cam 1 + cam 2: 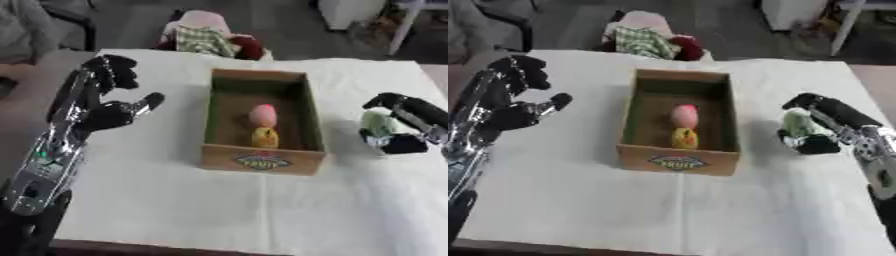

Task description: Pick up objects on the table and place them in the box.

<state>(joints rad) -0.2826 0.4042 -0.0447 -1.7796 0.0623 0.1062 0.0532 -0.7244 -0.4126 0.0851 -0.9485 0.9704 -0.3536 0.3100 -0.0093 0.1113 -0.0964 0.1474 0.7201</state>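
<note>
I see my right hand (pixel 820 125) curled round a pale green rounded object (pixel 800 124) near the white-clothed table's (pixel 667 210) right edge. Open brown cardboard box (pixel 262 120) (centre) holds pink (pixel 262 114) and yellow (pixel 265 137) pieces. Left hand (pixel 101 107) hovers spread, empty, near the left edge.

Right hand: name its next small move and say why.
Probably lower and move rightward, away from the box. The right hand is curled round a pale green object at the table, right of the box, which already holds two items.
</note>
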